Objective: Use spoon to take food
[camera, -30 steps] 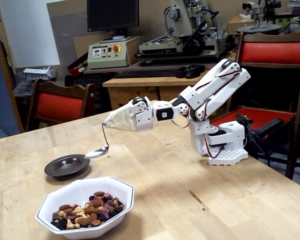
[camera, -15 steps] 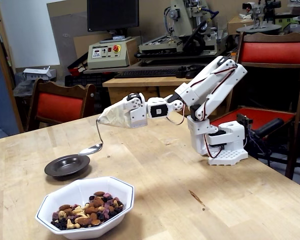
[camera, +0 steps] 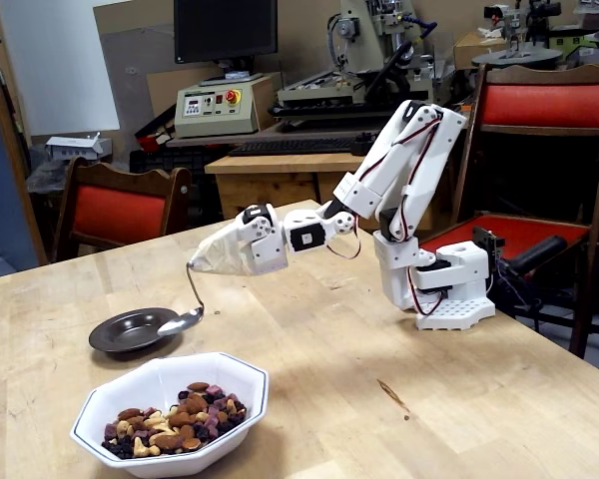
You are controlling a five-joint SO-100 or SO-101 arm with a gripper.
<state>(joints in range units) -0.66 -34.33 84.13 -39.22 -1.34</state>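
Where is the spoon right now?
In the fixed view, the spoon hangs from the taped gripper at left, its bowl over the dark plate's right rim, behind the white bowl.

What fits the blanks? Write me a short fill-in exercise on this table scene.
1. The food lies in a ___ octagonal bowl.
2. The spoon hangs with its bowl at the rim of the dark ___.
3. The spoon's handle runs up into the ___ wrapping at the gripper.
4. The chairs behind the table have ___ cushions.

Missing words: white; plate; beige; red
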